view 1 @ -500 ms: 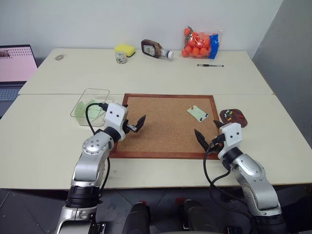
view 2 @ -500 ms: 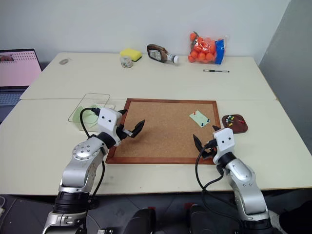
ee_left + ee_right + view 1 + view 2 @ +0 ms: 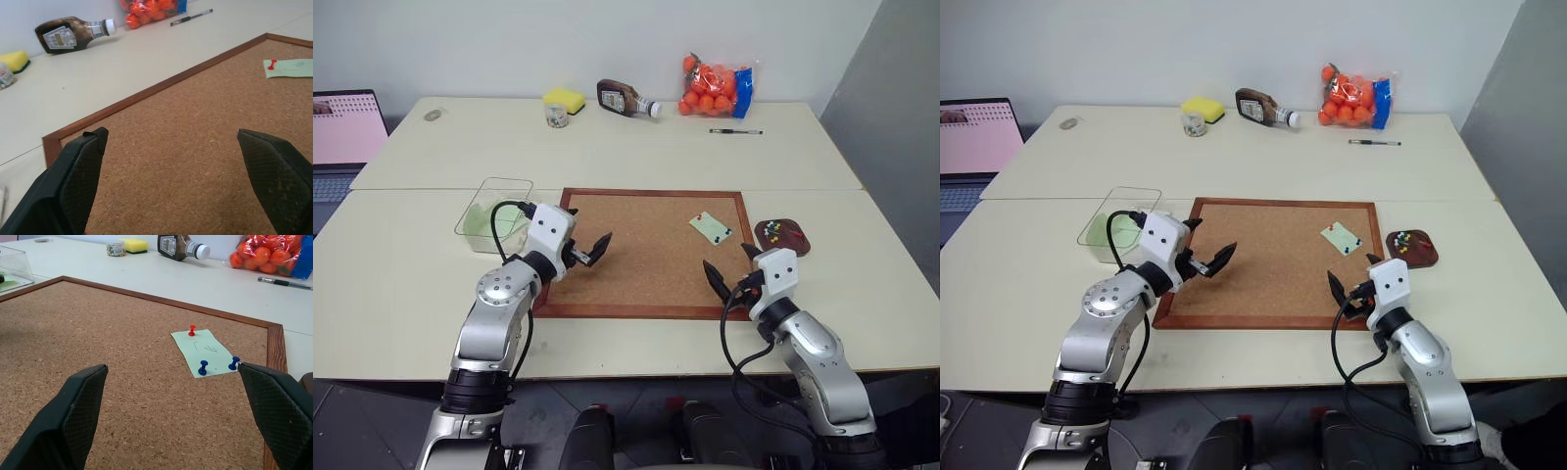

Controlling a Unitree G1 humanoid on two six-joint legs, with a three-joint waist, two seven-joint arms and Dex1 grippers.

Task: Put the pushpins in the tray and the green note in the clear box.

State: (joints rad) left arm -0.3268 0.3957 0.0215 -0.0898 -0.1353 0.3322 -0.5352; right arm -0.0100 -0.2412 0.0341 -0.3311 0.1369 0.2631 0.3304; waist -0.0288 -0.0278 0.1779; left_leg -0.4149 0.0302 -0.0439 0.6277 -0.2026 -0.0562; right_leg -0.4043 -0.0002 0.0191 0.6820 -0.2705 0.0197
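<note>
A pale green note (image 3: 202, 351) lies on the cork board (image 3: 646, 264) near its far right corner. A red pushpin (image 3: 192, 329) and two blue pushpins (image 3: 203, 367) stick in it. The small brown oval tray (image 3: 781, 236) sits just right of the board with several pins in it. The clear box (image 3: 495, 213) stands off the board's left side with something green inside. My left gripper (image 3: 587, 233) hovers open over the board's left part. My right gripper (image 3: 726, 258) is open at the board's near right corner, short of the note.
At the table's far side lie a yellow sponge (image 3: 564, 99), a small jar (image 3: 556, 116), a brown sauce bottle (image 3: 625, 98), a bag of oranges (image 3: 715, 86) and a pen (image 3: 735, 131). A laptop (image 3: 347, 132) stands at the far left.
My left gripper has edged slightly to the right over the board. The right gripper, note, tray and box stay as they were.
</note>
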